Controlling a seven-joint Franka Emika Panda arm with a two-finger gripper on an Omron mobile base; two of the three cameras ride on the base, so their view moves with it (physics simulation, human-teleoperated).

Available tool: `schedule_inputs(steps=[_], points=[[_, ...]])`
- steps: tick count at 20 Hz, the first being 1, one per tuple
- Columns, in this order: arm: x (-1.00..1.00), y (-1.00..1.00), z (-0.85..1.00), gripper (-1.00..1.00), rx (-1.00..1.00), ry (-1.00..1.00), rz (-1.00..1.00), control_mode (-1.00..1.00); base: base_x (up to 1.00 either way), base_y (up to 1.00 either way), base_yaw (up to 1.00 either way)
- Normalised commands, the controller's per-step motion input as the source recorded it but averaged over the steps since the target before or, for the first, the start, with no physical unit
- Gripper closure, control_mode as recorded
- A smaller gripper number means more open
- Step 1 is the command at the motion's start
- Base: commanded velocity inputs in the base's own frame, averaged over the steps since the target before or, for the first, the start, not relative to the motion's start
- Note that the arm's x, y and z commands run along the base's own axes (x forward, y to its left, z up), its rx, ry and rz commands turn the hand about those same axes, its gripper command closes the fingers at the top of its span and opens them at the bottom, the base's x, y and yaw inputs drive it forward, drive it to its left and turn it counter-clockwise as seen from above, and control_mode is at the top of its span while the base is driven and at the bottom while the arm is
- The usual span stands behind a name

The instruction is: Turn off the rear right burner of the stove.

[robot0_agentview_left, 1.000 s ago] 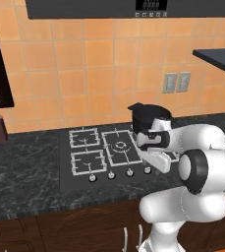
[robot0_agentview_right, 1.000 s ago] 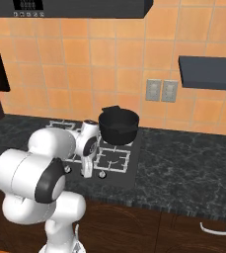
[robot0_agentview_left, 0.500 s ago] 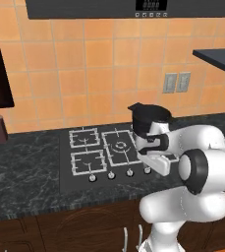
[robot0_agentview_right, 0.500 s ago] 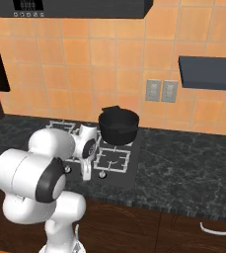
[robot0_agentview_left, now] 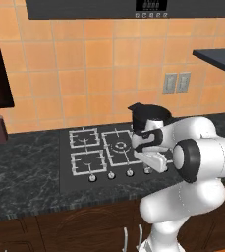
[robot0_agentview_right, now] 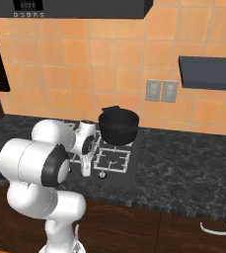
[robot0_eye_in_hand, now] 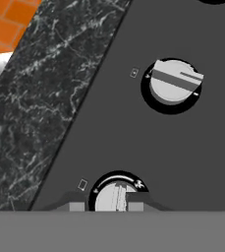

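Since the earlier frames my arm has visibly shifted over the front right of the stove [robot0_agentview_left: 84, 183], and its elbow and wrist stand elsewhere in both base views. From the hand view I see the gripper [robot0_eye_in_hand: 116, 205] down on a silver knob [robot0_eye_in_hand: 115, 196], with one dark fingertip on each side of it, standing open around it, and the tips are cut off at the bottom edge so I cannot confirm firm contact. A second knob [robot0_eye_in_hand: 174, 81] sits further along the black glass, its ridge turned at a slant, and the speckled dark counter [robot0_eye_in_hand: 35, 113] runs beside the cooktop. From the left base view I get the row of knobs and the grated burners, but my own white wrist hides the knob at my gripper. The black pot [robot0_agentview_right: 118, 126] stands at the back right of the stove and covers the rear right burner [robot0_agentview_right: 132, 143], so only a sliver of grate shows in the right base view. Behind it is the orange tiled wall [robot0_agentview_right: 109, 64].
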Motion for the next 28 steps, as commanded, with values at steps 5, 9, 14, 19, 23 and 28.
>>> schedule_inputs(steps=[5,9,14,19,23,28], points=[[-0.12,0.03,-0.29,1.0,-0.04,0.01,0.0,-1.0,0.0,0.0,0.0],[-0.06,0.07,-0.26,1.0,0.0,0.0,-0.07,-1.0,0.0,0.0,0.0],[-0.16,0.0,-0.3,1.0,0.0,-0.01,-0.12,-1.0,0.0,0.0,0.0],[-0.21,0.0,-0.31,1.0,0.0,0.0,-0.19,-1.0,0.0,0.0,0.0],[-0.23,0.0,-0.28,1.0,0.0,0.0,-0.22,-1.0,0.0,0.0,0.0],[-0.24,0.0,-0.25,1.0,0.0,0.0,-0.24,-1.0,0.0,0.0,0.0]])
